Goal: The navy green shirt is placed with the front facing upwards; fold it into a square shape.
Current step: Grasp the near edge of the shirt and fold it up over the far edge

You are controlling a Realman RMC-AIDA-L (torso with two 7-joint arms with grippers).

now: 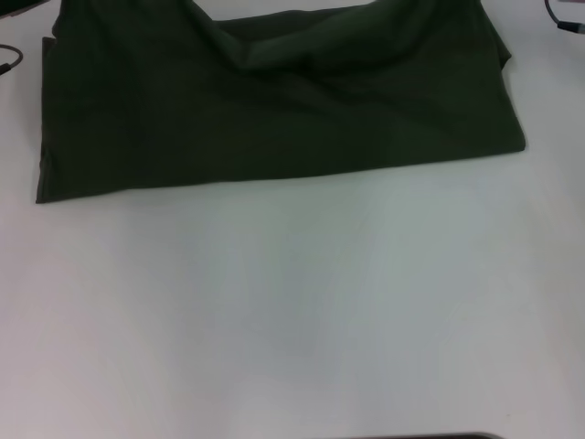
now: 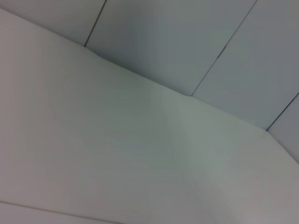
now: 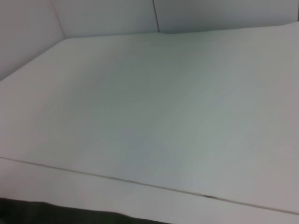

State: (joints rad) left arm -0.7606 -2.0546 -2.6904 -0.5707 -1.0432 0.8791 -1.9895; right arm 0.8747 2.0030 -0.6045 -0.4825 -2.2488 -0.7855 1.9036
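White table (image 1: 292, 311) fills the head view; wide bare stretch from centre down to 6 o'clock, running out to 3 and 9. Dark strip (image 1: 430, 436) clips the frame edge at 6 o'clock, can't tell what it is.

Navy green shirt (image 1: 274, 119) lies across the far part of the table, 10 to 2 o'clock. It is folded into a wide band with plain green showing up. Near edge is fairly straight, running from the 9 o'clock corner to the 3 o'clock corner and slightly higher on the right side. Slack hollow with creases at 12 o'clock. Top of the shirt is cut off by the frame; no lettering or collar visible.

Cable bits at the far corners: left cable (image 1: 9, 59) at 10 o'clock, right cable (image 1: 567, 18) at 2 o'clock, both apart from the cloth.

Wrist views: mostly white table surface (image 2: 117, 154) and grey panelled wall (image 2: 196, 42) with thin seams. Right wrist view has a dark green sliver (image 3: 56, 215) at its edge, likely cloth, hard to confirm.

Neither gripper shows in any view; both are nearly closed, but can't tell where the shirt sits relative to them.
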